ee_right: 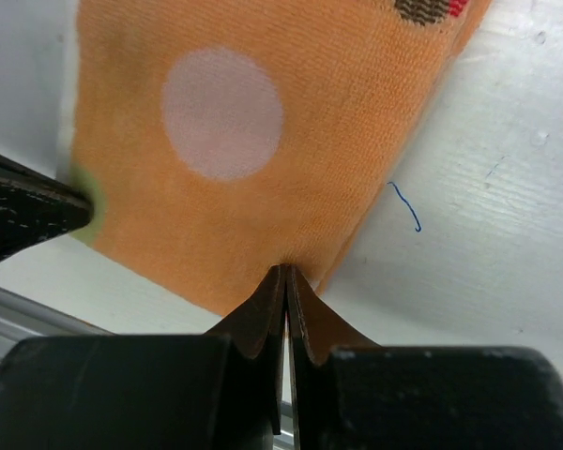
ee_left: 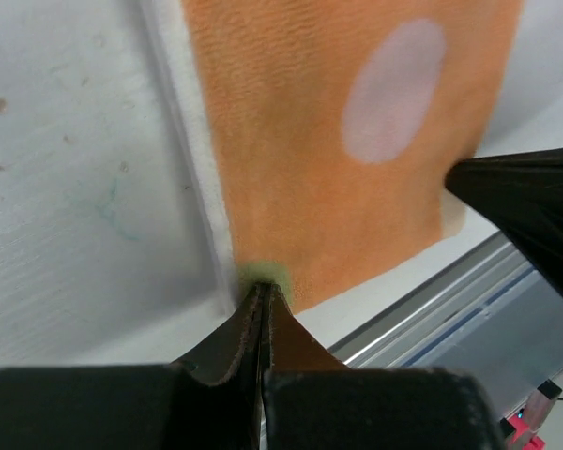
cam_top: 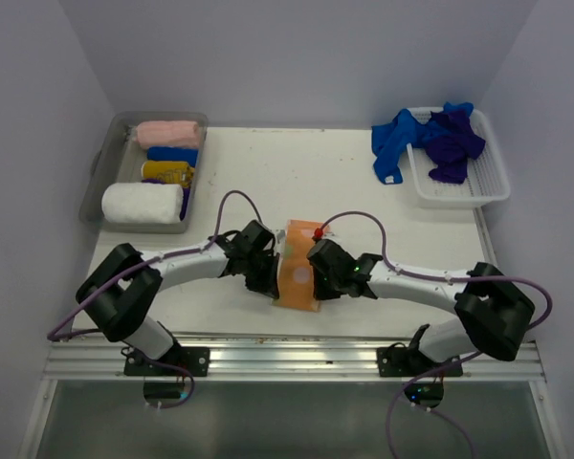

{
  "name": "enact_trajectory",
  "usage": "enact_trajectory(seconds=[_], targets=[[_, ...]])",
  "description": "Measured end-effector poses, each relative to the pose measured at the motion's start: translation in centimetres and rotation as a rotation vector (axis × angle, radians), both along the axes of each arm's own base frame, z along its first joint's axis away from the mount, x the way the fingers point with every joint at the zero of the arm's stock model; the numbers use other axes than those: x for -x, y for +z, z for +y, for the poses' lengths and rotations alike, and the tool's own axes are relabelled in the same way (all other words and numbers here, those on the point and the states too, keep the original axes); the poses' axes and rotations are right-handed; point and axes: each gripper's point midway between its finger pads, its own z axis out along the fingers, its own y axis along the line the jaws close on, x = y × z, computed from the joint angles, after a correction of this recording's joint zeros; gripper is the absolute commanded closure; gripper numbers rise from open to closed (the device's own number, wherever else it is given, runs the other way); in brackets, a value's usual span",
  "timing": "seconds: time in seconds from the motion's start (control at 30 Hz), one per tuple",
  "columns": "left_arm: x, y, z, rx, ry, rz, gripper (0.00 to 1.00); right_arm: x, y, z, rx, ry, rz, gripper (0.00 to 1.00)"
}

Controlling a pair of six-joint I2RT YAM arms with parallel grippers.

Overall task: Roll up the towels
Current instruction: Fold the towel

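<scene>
While both arms meet over the table (cam_top: 344,182), the grey bin (cam_top: 98,177) at its far-left corner holds rolled towels (cam_top: 143,203); the white basket (cam_top: 493,186) at its far-right corner holds loose blue and purple towels (cam_top: 430,139). The orange towel (cam_top: 298,277) is held at the table's near centre. The left gripper (ee_left: 263,289) is pinched tight on one near corner, and the right gripper (ee_right: 286,272) is pinched tight on the opposite near edge.

Orange towel (cam_top: 298,277) sides hidden under left tool (cam_top: 275,287), right tool (cam_top: 318,287); far end cropped, wrist views.
</scene>
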Motion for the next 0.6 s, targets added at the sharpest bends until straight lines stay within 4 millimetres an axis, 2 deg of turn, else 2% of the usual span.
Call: enact_trajectory(seconds=[0.07, 0.13, 0.27, 0.43, 0.53, 0.6], targets=[[0.7, -1.3, 0.6, -0.024, 0.001, 0.027, 1.0, 0.4, -1.2, -0.1, 0.018, 0.003, 0.024, 0.96], [0.8, -1.8, 0.4, -0.018, 0.001, 0.051, 1.0, 0.6, -2.1, -0.3, 0.032, -0.001, 0.041, 0.97], [0.5, -1.7, -0.6, 0.001, -0.009, 0.065, 1.0, 0.6, -1.8, -0.2, 0.037, 0.007, 0.019, 0.91], [-0.3, -1.1, 0.0, -0.051, 0.0, 0.028, 1.0, 1.4, 0.2, -0.5, 0.071, 0.078, -0.056, 0.76], [-1.1, 0.8, 1.3, -0.092, 0.017, -0.028, 1.0, 1.5, 2.0, 0.4, 0.098, 0.152, -0.128, 0.63], [-1.9, 2.5, 2.0, -0.091, 0.033, -0.073, 1.0, 1.6, 2.9, 1.3, 0.118, 0.215, -0.177, 0.59]])
